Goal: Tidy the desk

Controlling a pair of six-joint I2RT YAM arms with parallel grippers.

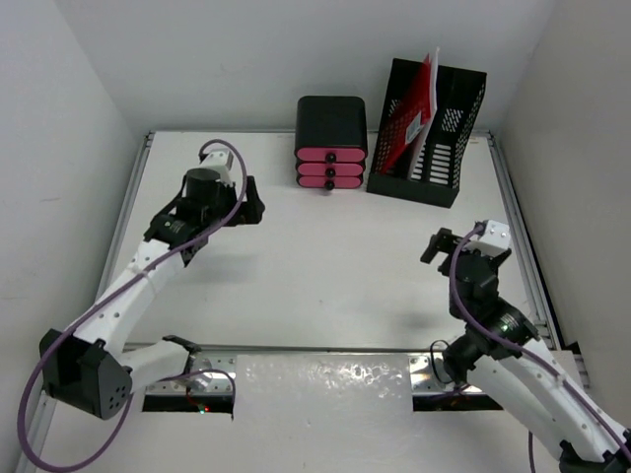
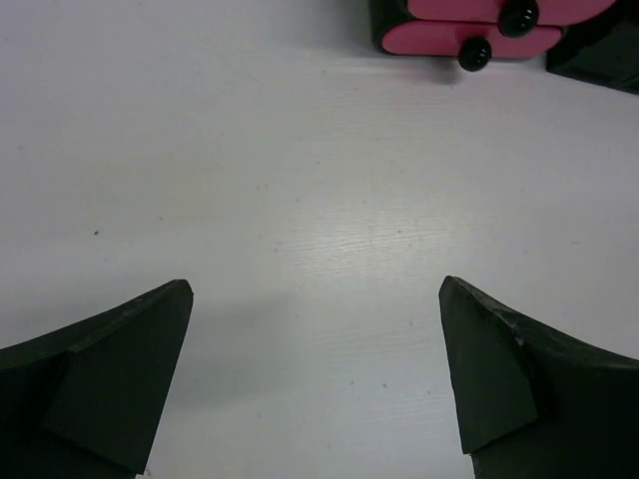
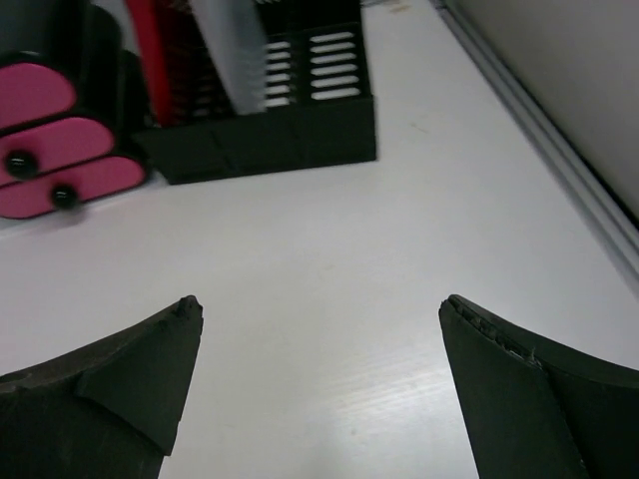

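The desk surface (image 1: 325,266) lies white and flat between pale walls, spreading under both of your arms, with thin metal rails (image 1: 520,232) along its sides. On the left, your left tool (image 1: 253,203) hangs over the far-left part of the surface, released, its two dark fingers (image 2: 110,379) spread wide with only white tabletop between them in the left wrist view. Toward the middle of the far edge stands a black drawer unit (image 1: 332,123) with three pink drawers (image 1: 332,168) stacked one above another, each with a small black knob; the left wrist view catches its lower drawers at the top of the picture. Just beside it to the right stands a black mesh file holder (image 1: 449,118), upright, with a red folder (image 1: 412,116) leaning inside it. On the right, your right tool (image 1: 449,246) hovers over the right side of the surface, well apart from the holder, also released, its fingers (image 3: 529,399) splayed and gripping nothing. At the near edge, between the two arm bases, lies a pale crinkled sheet (image 1: 323,386).
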